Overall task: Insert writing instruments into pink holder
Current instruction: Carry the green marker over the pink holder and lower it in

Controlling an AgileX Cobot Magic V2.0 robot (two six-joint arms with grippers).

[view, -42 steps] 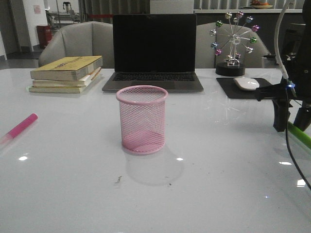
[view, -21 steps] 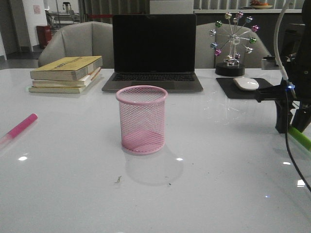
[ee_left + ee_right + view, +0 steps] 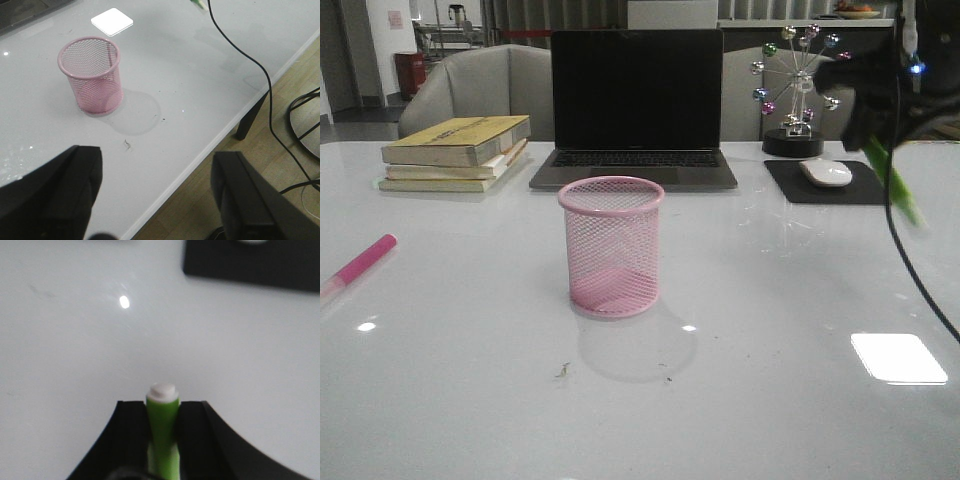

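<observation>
You're carrying the green marker (image 3: 162,432), clamped in the right tool (image 3: 161,415), above the desk's right edge; next, centre it over the pink holder (image 3: 612,245).

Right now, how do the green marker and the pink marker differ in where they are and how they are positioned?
The green marker is lifted above the table, clamped in the right end effector; the pink marker lies on the table, untouched. The green one hangs tilted at the right side, near the mouse pad; the pink one lies at the far left edge. Neither is in the pink holder yet.
</observation>
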